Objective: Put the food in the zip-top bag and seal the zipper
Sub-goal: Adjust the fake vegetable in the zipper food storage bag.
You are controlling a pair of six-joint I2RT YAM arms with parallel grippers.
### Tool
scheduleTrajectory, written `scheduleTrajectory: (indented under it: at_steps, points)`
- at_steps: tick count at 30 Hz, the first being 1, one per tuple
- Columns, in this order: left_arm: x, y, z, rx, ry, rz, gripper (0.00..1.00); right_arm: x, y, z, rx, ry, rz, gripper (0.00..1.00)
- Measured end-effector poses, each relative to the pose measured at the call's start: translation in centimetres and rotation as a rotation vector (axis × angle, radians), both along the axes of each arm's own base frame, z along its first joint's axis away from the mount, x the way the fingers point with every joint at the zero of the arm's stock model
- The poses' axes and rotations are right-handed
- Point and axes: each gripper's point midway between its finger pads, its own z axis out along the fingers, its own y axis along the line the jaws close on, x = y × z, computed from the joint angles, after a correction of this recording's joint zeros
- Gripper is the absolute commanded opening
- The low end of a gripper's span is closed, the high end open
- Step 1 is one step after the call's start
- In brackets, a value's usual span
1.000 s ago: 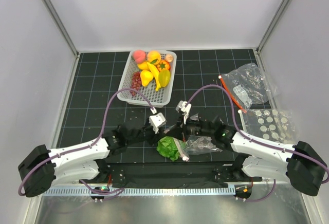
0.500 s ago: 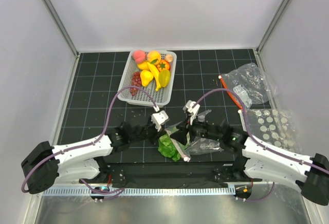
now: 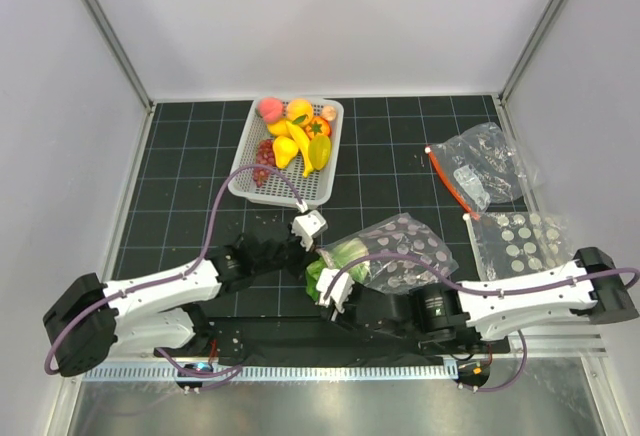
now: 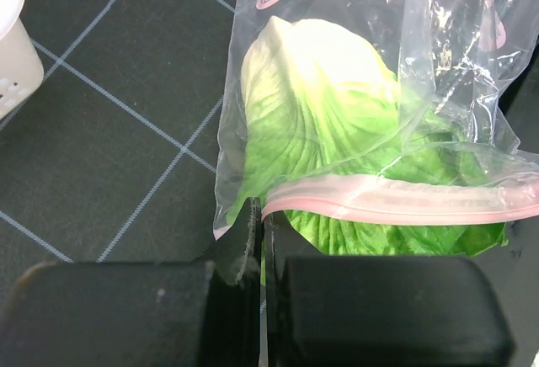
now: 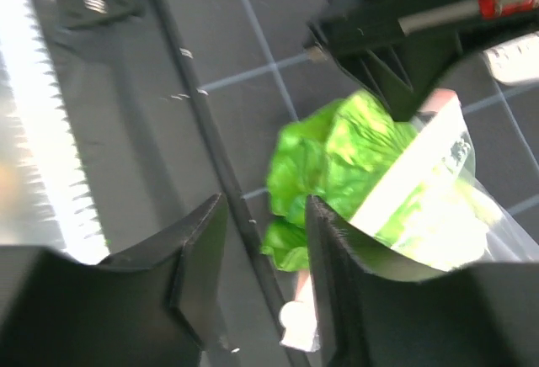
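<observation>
Room lies open on the mat (image 3: 180, 186) between basket (image 3: 320, 196) and dotted bag (image 3: 415, 256); the near rail (image 3: 330, 370) lies close to the bag. Left gripper (image 4: 259, 226) pinches the bag's mouth corner beside the zipper (image 4: 404, 203), cabbage (image 4: 320, 106) inside just beyond its tips. Right gripper (image 5: 265, 215), jaws parted and empty, sits just beside the cabbage.
</observation>
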Motion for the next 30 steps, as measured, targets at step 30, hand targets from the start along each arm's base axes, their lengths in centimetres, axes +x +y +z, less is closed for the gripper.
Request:
scheduleTrajectory:
  at_steps: [30]
  points:
    - [-4.9, -1.6, 4.7, -0.192, 0.264, -0.128, 0.00, 11.9, -5.3, -2.9, -0.080, -0.193, -0.551, 0.34]
